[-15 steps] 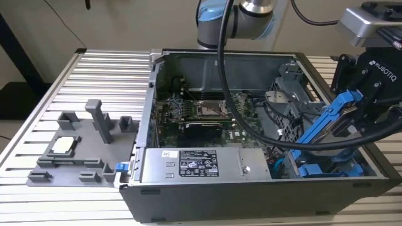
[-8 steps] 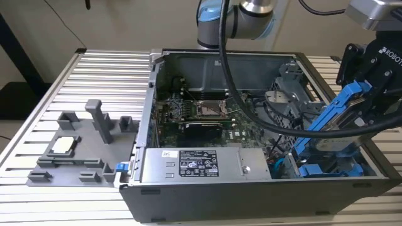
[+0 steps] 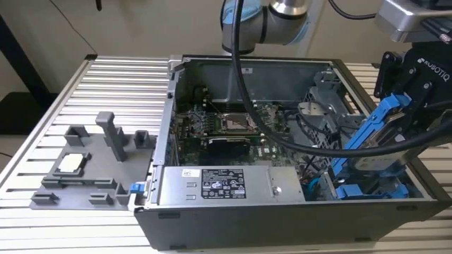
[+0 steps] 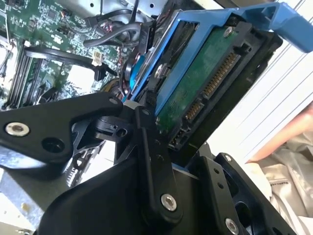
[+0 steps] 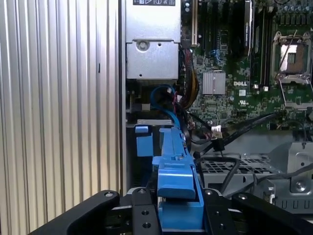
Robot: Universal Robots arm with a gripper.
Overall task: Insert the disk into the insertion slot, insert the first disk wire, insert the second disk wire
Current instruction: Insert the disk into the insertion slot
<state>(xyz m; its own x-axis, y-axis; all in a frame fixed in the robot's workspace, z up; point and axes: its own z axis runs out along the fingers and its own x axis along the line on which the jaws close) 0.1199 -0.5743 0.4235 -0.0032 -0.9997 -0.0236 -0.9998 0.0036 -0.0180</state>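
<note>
Your hand [image 3: 404,108] is clamped on the disk [image 3: 378,132], with fingers [image 5: 143,218] on either side of its blue carrier. The disk hangs tilted inside the case [image 3: 282,222], its lower end over the insertion slot [image 3: 371,190] in the case's corner. The power-supply box [image 3: 219,185], just beside the slot in the case, carries a white label with black print. The hand's body bears white lettering. Black cables [image 4: 58,55] cross the case's motherboard [image 3: 194,132] next to the disk. A grey fixture [image 3: 84,164] sits on the tabletop [image 3: 120,79] outside the case.

A ribbed, silvery metal desk [image 3: 106,79] is stretching out beneath the tool [image 3: 404,114] and well off to one side of it. Behind the tool a plain beige wall [image 3: 141,26] is rising, catching soft, even light.
</note>
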